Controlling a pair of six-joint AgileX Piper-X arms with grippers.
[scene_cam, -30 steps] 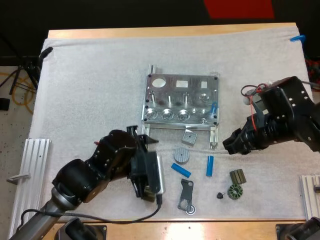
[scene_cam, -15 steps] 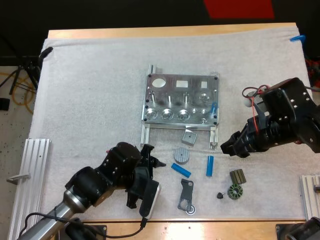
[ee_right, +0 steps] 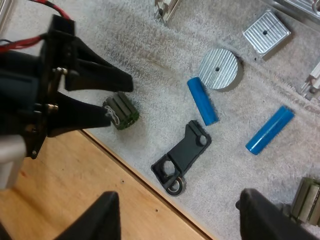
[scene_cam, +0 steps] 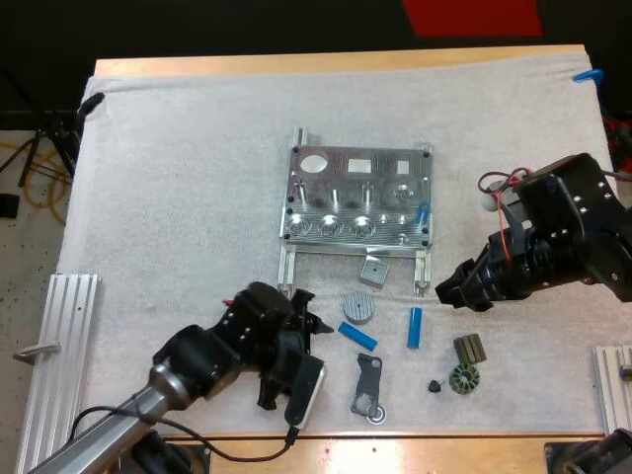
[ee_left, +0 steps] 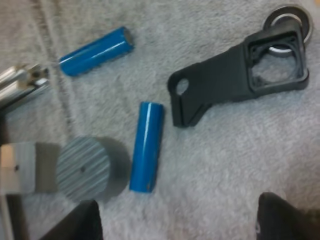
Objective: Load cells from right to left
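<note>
Cells (scene_cam: 357, 337): bright-blue smooth cylinders. One is laid loose on the fuzzy white mat (scene_cam: 178, 178) just beside a ribbed grey disc (scene_cam: 359, 306). A second cell (scene_cam: 415, 328) is laid near it, and a third cell (scene_cam: 423, 212) is seen at the right end of the machined metal fixture (scene_cam: 357, 202). A flat black bracket (scene_cam: 368, 383) is laid close by. Left end effector (scene_cam: 310, 308): fingers spread, nothing held, shifted nearer the first cell than 0.5 s ago. Right end effector (scene_cam: 449, 293): also spread wide, unmoved.
</note>
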